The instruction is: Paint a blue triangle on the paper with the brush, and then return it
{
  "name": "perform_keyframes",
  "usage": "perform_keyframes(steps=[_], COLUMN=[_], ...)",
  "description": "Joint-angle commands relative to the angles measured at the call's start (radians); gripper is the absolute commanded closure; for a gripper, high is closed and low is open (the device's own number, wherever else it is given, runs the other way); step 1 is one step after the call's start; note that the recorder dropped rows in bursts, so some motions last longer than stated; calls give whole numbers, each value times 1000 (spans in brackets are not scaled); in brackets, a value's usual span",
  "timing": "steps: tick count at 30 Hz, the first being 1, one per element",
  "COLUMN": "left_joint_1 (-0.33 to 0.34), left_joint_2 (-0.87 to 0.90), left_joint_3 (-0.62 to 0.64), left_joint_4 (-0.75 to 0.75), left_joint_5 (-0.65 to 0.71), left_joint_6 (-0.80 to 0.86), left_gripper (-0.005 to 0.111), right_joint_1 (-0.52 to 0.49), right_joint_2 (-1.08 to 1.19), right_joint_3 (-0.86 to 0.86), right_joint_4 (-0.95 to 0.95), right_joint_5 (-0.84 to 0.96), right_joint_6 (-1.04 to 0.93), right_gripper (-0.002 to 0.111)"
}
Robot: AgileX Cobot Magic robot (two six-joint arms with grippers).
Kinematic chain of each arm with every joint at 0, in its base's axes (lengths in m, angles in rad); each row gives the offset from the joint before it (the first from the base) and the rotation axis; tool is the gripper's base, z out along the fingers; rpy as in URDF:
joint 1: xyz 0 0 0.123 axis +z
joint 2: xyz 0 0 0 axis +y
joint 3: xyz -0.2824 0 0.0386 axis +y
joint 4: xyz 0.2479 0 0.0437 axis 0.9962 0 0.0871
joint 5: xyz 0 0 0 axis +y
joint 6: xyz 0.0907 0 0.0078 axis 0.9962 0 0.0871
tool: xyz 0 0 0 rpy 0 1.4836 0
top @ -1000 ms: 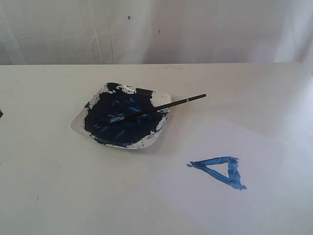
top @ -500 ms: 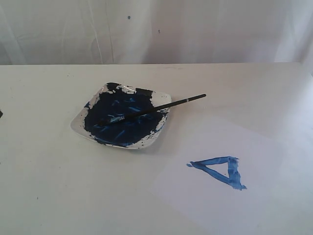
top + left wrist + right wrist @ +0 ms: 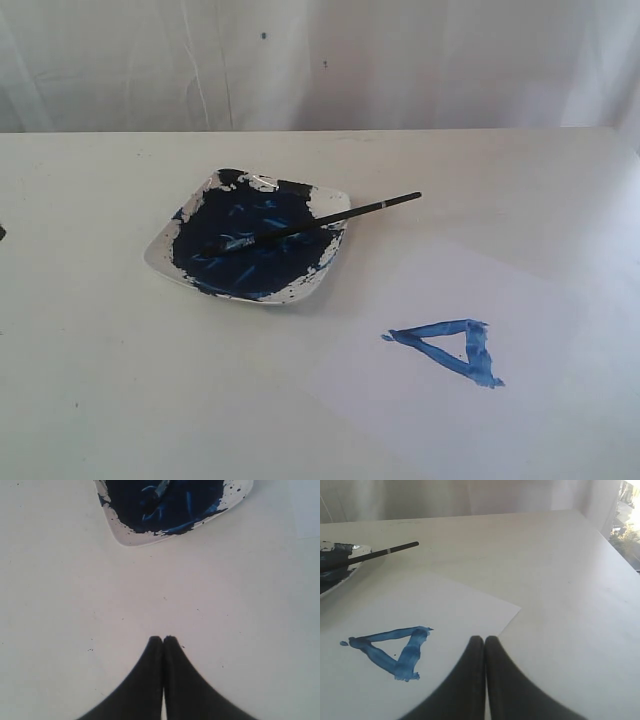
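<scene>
- Black left gripper (image 3: 163, 640), seen in its wrist view, has its two fingers pressed together with nothing between them. It hangs over the bare white table (image 3: 100, 380) toward the left edge.
- A paint-smeared dish (image 3: 160, 255) lies ahead of those fingers and well apart from them, left of the worktop's middle.
- The brush (image 3: 330, 220) rests in that dish with its bristles in the blue paint. Its black handle leans over the rim and points toward the right edge, and neither gripper touches it.
- Risk: the handle overhangs the rim, so a bump to the dish or the worktop could probably roll or tip the brush out. That would streak the table.
- The paper (image 3: 520, 320) lies flat toward the near right corner, as the exterior view sees it. It is just beside the dish and not under it.
- The blue triangle (image 3: 475, 350) sits on that sheet, its outline closed but uneven. The painting looks done and the brush put back.
- The right gripper (image 3: 484, 639) also has its fingers closed on nothing. It hovers over the paper's edge, with the triangle near and the brush handle well apart.
- Risk: if the paint is wet, a low sweep of these fingers across the sheet could smear the strokes or drag the thin paper.
</scene>
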State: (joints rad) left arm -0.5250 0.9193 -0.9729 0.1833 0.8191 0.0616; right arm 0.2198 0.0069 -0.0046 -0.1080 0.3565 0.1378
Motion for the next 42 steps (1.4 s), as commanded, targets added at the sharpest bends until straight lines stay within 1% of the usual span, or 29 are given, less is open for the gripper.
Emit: perform_keyframes(steps=[1, 4, 6, 8, 10, 12, 14, 15, 18, 20, 22, 26, 30, 31, 32, 34, 35, 39, 42], left_joint_1=[-1, 4, 41, 119, 204, 294, 369, 401, 466, 491, 497, 501, 504, 504, 504, 509, 514, 533, 546], left_joint_2=[-12, -12, -39, -93, -169, -253, -331, -375, -490, -559, -629, -759, -894, -919, -919, -919, -919, -919, -919], left_joint_3=[0, 0, 0, 0, 0, 0, 0, 0, 0, 0, 13, 86, 192, 216, 252, 280, 307, 424, 533], left_joint_4=[-6, -6, -25, -97, -115, -88, -44, -24, 43, 67, 90, 104, 116, 116, 116, 112, 112, 124, 120], left_joint_5=[4, 4, 4, 2, 2, 2, 2, 2, 2, 2, -5, -62, -69, -69, -69, -34, -39, -215, -351], left_joint_6=[-2, -2, -2, -2, -2, -2, -2, -2, -2, -2, -2, -2, 22, 22, 22, 22, 22, 3, -97], left_gripper=[107, 107, 107, 107, 107, 107, 107, 107, 107, 107, 107, 107, 107, 107, 107, 107, 107, 107, 107], right_joint_1=[-5, -5, -5, -5, -5, -5, -5, -5, -5, -5, -5, -5, -5, -5, -5, -5, -5, -5, -5], right_joint_2=[-7, -7, -7, -7, -7, -7, -7, -7, -7, -7, -7, -7, -7, -7, -7, -7, -7, -7, -7], right_joint_3=[5, 5, 5, 5, 5, 5, 5, 5, 5, 5, 5, 5, 5, 5, 5, 5, 5, 5, 5], right_joint_4=[4, 4, 4, 4, 4, 4, 4, 4, 4, 4, 4, 4, 4, 4, 4, 4, 4, 7, 6], right_joint_5=[-18, -18, -18, -18, -18, -18, -18, -18, -18, -18, -18, -18, -18, -18, -18, -14, -15, -15, -15], right_joint_6=[2, 2, 2, 2, 2, 2, 2, 2, 2, 2, 2, 2, 2, 2, 2, 2, 2, 2, 2], right_gripper=[108, 108, 108, 108, 108, 108, 108, 108, 108, 108, 108, 108, 108, 108, 108, 108, 108, 108, 108])
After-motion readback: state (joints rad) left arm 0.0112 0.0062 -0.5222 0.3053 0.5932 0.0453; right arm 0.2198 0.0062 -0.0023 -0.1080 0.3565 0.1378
